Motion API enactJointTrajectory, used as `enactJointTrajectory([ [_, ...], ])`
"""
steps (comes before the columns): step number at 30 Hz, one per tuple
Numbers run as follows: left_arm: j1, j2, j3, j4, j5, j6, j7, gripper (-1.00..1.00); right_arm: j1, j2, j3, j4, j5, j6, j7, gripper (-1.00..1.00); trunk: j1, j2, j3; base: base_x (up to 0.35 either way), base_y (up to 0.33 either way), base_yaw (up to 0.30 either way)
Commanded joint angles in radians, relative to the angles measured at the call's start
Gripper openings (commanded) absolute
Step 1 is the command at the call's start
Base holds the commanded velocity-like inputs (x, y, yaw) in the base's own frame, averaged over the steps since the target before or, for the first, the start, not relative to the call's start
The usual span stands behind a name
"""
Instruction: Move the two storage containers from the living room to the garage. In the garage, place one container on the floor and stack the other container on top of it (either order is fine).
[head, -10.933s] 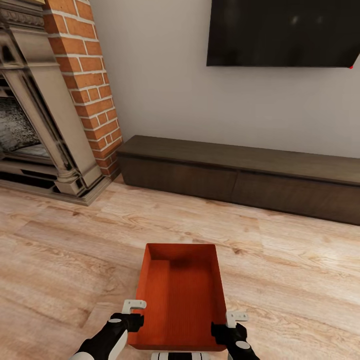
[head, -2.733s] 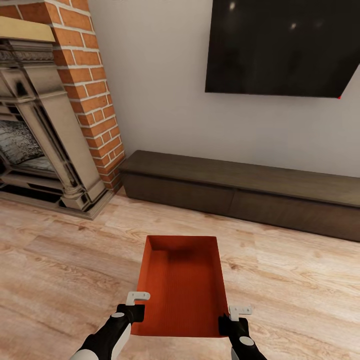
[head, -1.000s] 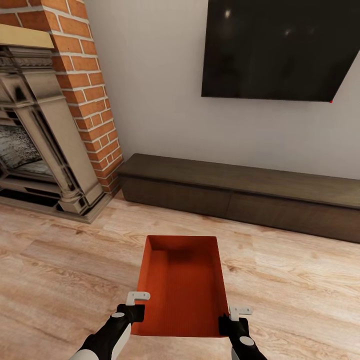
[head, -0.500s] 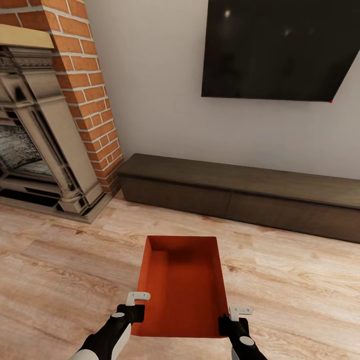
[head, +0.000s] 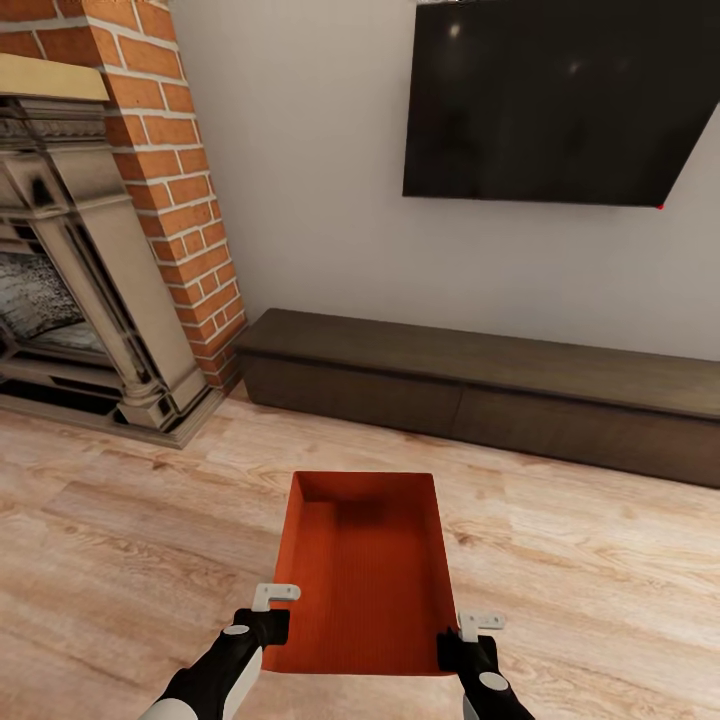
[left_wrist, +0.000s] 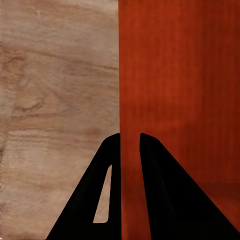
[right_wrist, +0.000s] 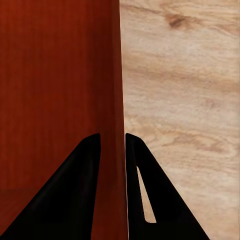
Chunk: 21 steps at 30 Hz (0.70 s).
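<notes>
We hold one orange-red bin (head: 365, 575) raised over the wood floor (head: 120, 520), facing the TV (head: 560, 100) and low cabinet (head: 480, 385). Our left claw (head: 272, 612) pinches the bin's left wall, our right claw (head: 465, 638) its right wall. The fireplace (head: 70, 250) stands to our left.

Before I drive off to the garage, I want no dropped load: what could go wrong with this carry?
The bin is pinched only at its near end, one thin side wall per end effector, left and right, so its far end could sag or slip. The low cabinet and fireplace lie ahead, so turning could clip them.
</notes>
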Motion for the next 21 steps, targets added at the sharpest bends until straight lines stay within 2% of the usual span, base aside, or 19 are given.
enactJointTrajectory([
  [1, -0.001, -0.007, -0.01, -0.005, 0.001, 0.005, -0.006, -1.0, 0.0, 0.002, 0.002, 0.022, 0.002, 0.012, 0.002, -1.0, -0.004, 0.007, 0.003, 0.0, 0.0, 0.0],
  [21, -0.001, -0.007, -0.011, -0.005, 0.001, 0.005, -0.006, -1.0, 0.0, 0.002, 0.006, 0.022, 0.004, 0.021, 0.002, -1.0, -0.081, 0.147, 0.065, 0.0, 0.0, 0.0],
])
